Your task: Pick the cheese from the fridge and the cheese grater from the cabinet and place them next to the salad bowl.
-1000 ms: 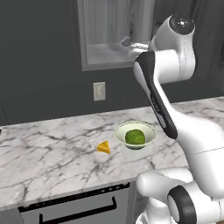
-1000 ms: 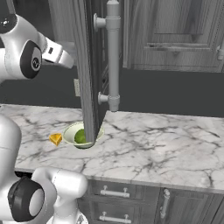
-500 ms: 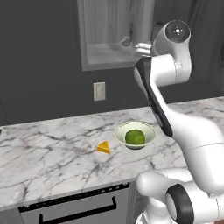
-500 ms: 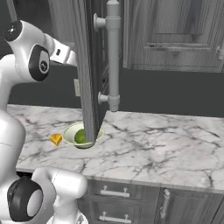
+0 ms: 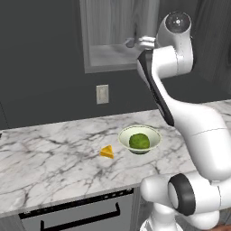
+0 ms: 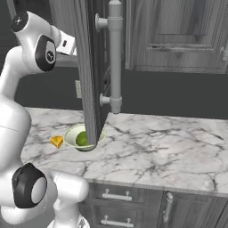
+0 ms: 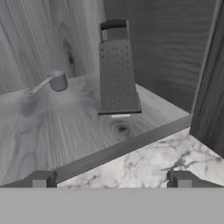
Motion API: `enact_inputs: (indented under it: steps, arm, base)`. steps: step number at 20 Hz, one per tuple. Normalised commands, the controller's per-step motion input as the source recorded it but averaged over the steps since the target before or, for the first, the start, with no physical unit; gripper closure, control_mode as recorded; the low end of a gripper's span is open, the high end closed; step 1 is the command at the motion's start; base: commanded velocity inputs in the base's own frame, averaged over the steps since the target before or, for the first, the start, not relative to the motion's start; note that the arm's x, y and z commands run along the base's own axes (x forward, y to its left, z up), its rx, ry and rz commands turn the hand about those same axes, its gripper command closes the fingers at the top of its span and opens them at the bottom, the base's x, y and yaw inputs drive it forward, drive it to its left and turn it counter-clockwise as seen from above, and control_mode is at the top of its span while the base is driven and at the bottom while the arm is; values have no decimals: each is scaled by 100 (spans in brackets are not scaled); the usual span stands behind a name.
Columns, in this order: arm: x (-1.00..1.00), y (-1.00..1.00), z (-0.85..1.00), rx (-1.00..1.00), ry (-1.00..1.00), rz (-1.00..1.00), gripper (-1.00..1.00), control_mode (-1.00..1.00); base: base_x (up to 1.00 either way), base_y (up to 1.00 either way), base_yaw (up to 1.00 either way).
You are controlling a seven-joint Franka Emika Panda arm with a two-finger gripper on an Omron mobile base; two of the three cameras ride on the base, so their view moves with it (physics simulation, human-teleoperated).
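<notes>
Where opened, cabinet point(image 7: 65, 127) with cheese grater point(image 7: 117, 72)

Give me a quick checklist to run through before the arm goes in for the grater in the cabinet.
1. Cheese already on the counter next to the salad bowl: ok.
2. Cabinet open, shelf reachable: ok.
3. Cheese grater standing upright on the shelf: ok.
4. Pincer open and empty, fingertips spread wide: ok.
5. Pincer lined up with the grater: roughly ok; the grater sits near centre, slightly tilted in the hand view.
6. Small rounded grey scoop clear of the path: ok, it lies off to one side, apart from the grater.
</notes>
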Motion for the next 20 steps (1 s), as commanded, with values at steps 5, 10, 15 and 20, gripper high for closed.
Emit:
enact_inputs:
  steps: [5,10,15,20]
  arm:
    - [33,-14,15,-2,0,0,-100,-100]
    - [30,-21,7,-3,0,0,-100,-100]
    - [34,-21,0,-3,0,0,-100,-100]
    - [33,-12,0,-2,0,-3,-100,-100]
  base:
    - [0,0,0]
    - [0,0,0]
    - [0,0,0]
    - [0,0,0]
